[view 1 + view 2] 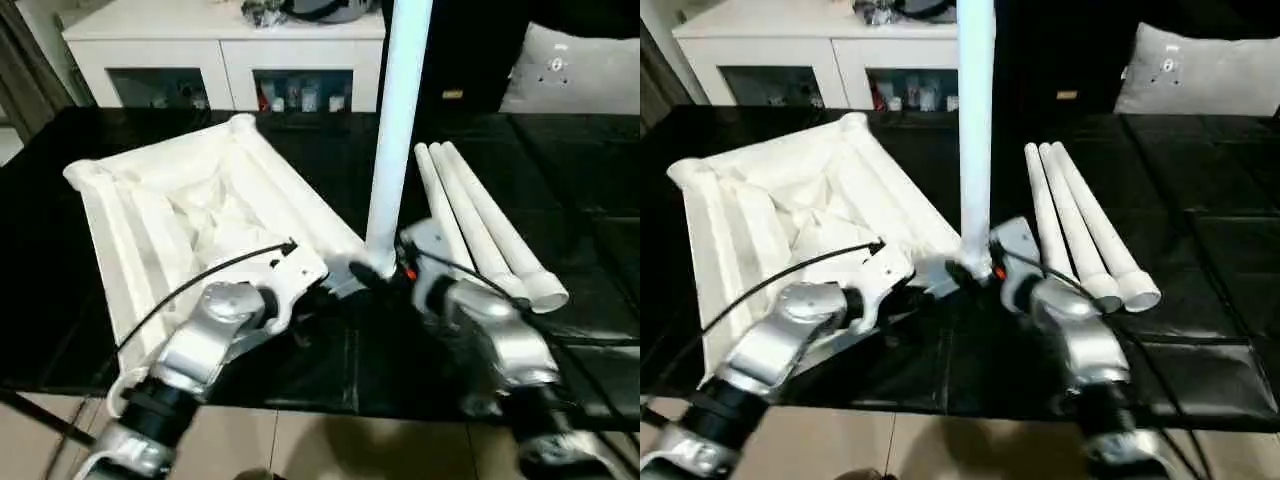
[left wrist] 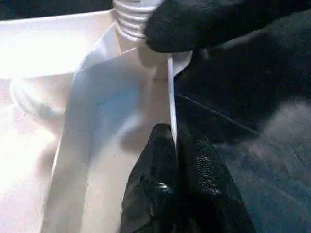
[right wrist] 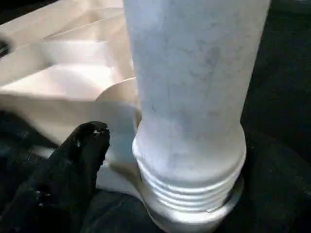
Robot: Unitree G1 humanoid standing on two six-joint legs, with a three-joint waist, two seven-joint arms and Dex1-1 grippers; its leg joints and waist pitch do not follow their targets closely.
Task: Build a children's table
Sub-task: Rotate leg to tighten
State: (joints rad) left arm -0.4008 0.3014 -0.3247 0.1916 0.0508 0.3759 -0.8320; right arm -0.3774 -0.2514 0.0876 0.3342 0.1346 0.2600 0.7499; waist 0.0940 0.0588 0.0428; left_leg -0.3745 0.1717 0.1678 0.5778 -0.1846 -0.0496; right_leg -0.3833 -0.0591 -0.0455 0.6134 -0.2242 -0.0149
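The children's table top (image 1: 190,205) lies upside down on a black surface, ribbed underside up. One white leg (image 1: 396,130) stands upright in its near right corner socket, and its threaded end (image 3: 189,187) shows just above the socket. Three more legs (image 1: 480,220) lie side by side to the right. My left gripper (image 2: 175,141) is shut on the thin near rim of the table top, beside that socket. My right gripper (image 1: 385,268) is at the base of the upright leg. Its one visible finger (image 3: 82,150) stands apart from the leg; the other is hidden behind it.
A long white cabinet (image 1: 220,50) with glass-fronted openings stands behind the black surface. A white cushion (image 1: 580,70) sits at the back right. The black surface's near edge (image 1: 350,400) runs under my forearms, with pale floor tiles below.
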